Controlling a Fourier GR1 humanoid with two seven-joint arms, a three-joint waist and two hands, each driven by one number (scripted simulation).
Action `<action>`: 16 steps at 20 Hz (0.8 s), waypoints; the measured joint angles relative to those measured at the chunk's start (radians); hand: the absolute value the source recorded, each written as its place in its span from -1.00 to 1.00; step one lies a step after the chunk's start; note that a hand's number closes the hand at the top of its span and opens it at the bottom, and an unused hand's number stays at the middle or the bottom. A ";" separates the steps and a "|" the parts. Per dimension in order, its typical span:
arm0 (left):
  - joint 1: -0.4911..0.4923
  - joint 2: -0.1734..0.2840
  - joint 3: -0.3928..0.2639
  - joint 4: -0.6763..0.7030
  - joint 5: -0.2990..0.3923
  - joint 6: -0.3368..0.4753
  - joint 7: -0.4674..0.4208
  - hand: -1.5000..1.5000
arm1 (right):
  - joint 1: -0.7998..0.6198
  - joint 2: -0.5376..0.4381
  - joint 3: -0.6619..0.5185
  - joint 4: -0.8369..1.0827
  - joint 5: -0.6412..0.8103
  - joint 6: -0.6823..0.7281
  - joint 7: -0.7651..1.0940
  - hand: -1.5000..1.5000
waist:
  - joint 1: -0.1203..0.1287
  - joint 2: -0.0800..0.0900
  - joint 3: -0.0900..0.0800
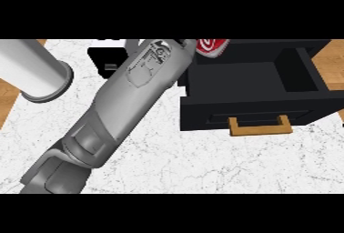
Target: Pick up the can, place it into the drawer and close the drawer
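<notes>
One grey forearm (128, 100) carries the red-and-white can (211, 47) over the open black drawer (249, 86) at upper right, probably for dropping; its hand's grip stays hidden.

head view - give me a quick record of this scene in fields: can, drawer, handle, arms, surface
can: red and white can at the view's top, by the drawer's back left corner, partly hidden by the forearm
drawer: black drawer, open, inside looks bare
handle: tan handle on the drawer's front
left arm: grey forearm crosses diagonally toward the can; hand hidden, so contact cannot be told
cylinder: white with a grey rim, standing at upper left
surface: white marbled counter
task state: can not yet in drawer
</notes>
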 measured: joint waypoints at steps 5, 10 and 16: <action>-0.081 0.000 -0.051 0.100 0.066 0.033 -0.026 1.00 | -0.027 0.000 0.011 0.011 0.020 -0.010 0.008 -1.00 | -0.009 0.002 0.000; -0.118 0.000 -0.086 0.184 0.123 0.031 -0.056 1.00 | -0.030 0.010 0.029 0.004 0.037 -0.013 0.004 -1.00 | -0.017 0.004 0.001; -0.113 0.000 -0.159 0.246 0.189 0.061 -0.111 1.00 | -0.045 0.006 0.038 0.008 0.042 -0.012 0.014 -1.00 | -0.038 0.009 0.001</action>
